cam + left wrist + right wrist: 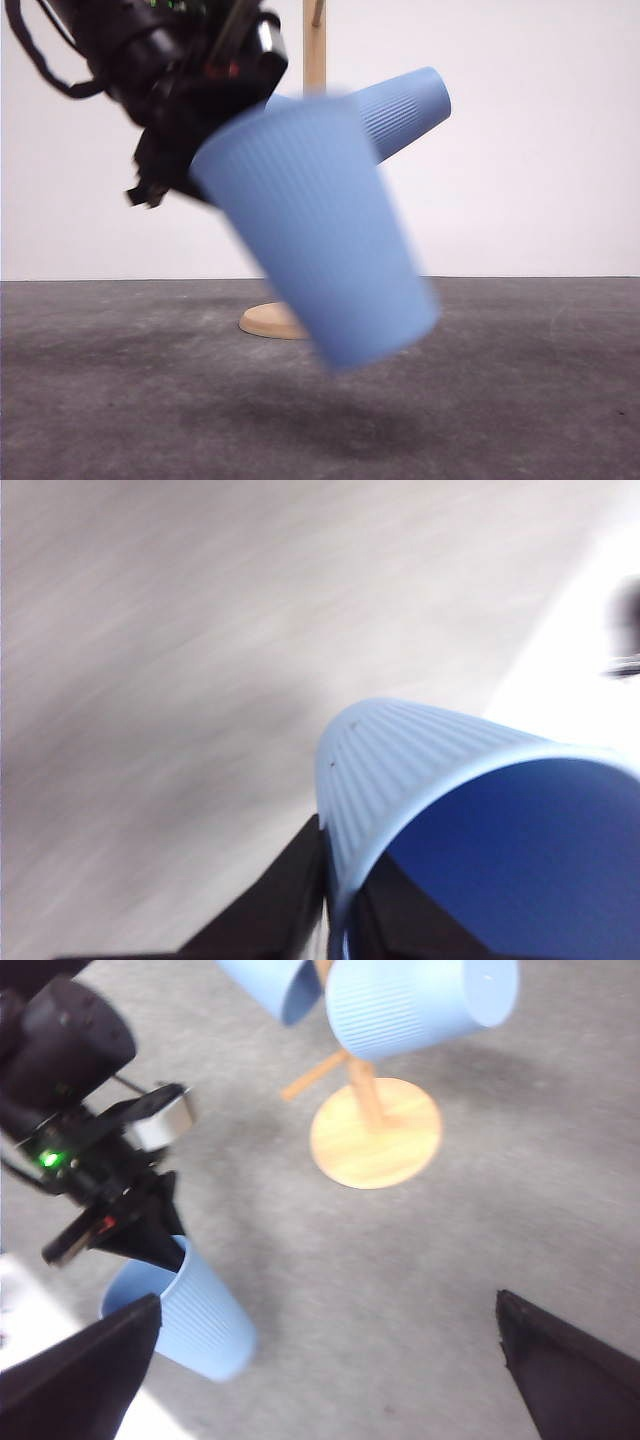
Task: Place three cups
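My left hand is clamped on the rim of one blue ribbed cup, one finger outside the wall and one inside, holding it tilted in the air above the desk, base pointing down and away from me. The desk surface is dark grey and finely textured, and a soft shadow lies under the cup. Behind it a plain white wall meets the desk's far edge. A wooden cup stand with a round base sits toward that far edge, and two more blue cups hang on its pegs, mouths inward. My right hand is spread wide, gripping nothing, above bare desk.
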Controlling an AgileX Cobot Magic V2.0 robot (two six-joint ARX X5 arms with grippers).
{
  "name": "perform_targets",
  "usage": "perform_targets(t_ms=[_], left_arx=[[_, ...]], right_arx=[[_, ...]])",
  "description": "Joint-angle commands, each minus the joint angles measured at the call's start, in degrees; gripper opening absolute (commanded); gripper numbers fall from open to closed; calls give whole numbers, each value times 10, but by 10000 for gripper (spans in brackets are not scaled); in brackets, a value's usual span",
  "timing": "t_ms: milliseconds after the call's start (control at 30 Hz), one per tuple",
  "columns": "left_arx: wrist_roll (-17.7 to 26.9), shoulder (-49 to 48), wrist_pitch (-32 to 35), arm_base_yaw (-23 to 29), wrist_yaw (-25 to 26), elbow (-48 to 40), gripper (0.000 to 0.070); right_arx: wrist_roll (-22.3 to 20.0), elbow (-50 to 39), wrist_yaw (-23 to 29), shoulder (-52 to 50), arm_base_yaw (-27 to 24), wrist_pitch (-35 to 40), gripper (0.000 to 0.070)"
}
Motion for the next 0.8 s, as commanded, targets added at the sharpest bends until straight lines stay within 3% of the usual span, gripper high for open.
perform_targets(t_ms=[0,533,633,767], left_arx=[[26,-12,8,5,48,29,9],[86,-105,20,98,332,206,9],[83,-106,34,106,366,217,9],[80,-106,44,107,386,217,9]], right_arx=[[-11,7,-27,4,2,4,691],[-110,7,-379,29,2,22,691],[-112,7,-413,46,3,34,691],[-111,7,-422,73,23,36,691]])
